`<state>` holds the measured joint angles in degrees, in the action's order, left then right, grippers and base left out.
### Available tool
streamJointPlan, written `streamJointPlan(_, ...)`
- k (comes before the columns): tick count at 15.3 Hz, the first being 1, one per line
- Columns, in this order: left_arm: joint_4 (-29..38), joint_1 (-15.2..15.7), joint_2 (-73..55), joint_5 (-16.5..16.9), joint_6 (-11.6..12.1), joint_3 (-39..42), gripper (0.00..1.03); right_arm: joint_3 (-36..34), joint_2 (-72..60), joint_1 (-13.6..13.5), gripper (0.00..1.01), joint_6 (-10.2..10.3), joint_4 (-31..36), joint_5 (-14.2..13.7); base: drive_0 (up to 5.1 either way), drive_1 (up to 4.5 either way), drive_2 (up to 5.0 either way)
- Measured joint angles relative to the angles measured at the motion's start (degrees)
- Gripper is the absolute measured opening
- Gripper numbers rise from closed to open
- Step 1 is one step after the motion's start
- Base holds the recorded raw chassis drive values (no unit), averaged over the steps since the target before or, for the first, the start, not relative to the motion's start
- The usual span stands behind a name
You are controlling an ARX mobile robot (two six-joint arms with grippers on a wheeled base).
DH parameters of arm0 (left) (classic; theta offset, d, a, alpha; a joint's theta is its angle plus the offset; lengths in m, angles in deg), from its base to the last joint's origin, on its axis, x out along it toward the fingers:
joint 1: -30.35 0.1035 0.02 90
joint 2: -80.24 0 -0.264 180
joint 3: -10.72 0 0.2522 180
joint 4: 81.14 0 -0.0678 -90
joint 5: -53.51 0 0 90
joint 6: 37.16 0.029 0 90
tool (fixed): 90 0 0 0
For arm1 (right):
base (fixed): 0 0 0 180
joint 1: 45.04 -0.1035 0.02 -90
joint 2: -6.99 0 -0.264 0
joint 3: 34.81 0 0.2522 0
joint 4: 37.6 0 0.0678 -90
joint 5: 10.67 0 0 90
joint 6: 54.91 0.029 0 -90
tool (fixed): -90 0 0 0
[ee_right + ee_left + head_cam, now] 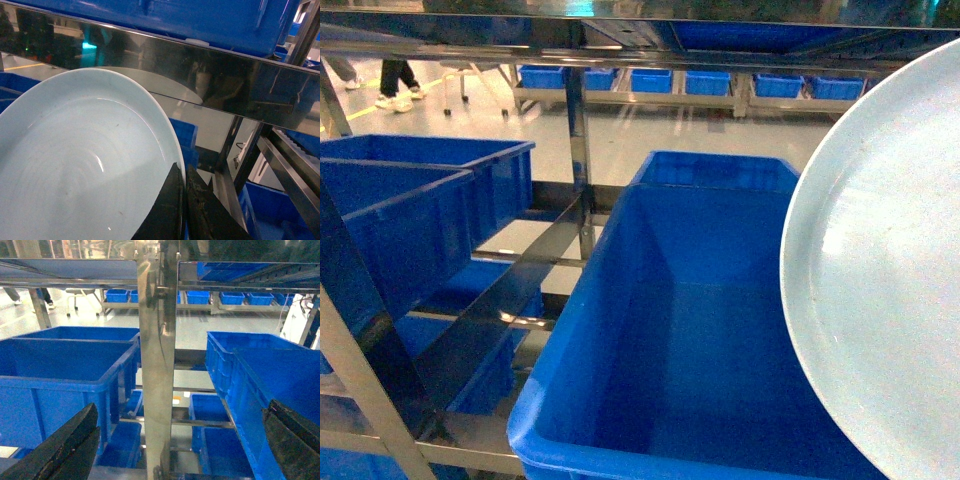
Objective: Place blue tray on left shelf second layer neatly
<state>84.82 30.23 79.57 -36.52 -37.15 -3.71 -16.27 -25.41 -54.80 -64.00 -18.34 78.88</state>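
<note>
The blue tray [880, 290], a pale glossy round dish, fills the right edge of the head view, tilted on edge over a deep-blue crate [700, 340]. In the right wrist view my right gripper [184, 200] is shut on the blue tray's [85, 165] rim, one finger on each face. A tier of the left shelf shows as shiny steel rails [505, 295] carrying deep-blue crates [410, 210]. My left gripper [175, 445] is open and holds nothing; its fingers [65, 450] frame a steel post [157, 365]. Neither gripper shows in the head view.
A steel post [578, 150] divides the rack's left and right bays. A steel rail [210, 80] with a blue crate [200, 20] on it runs just above the tray. More crates [220, 450] sit on lower tiers and along the far wall [705, 82].
</note>
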Motion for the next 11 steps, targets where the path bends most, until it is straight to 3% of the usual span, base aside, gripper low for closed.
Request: streamJointPlan(11,0.0,0.0,0.0,0.0,0.0,0.0,0.98,0.0,0.0,0.0,0.02,0.0,0.0,0.0,0.0,0.00,0.0)
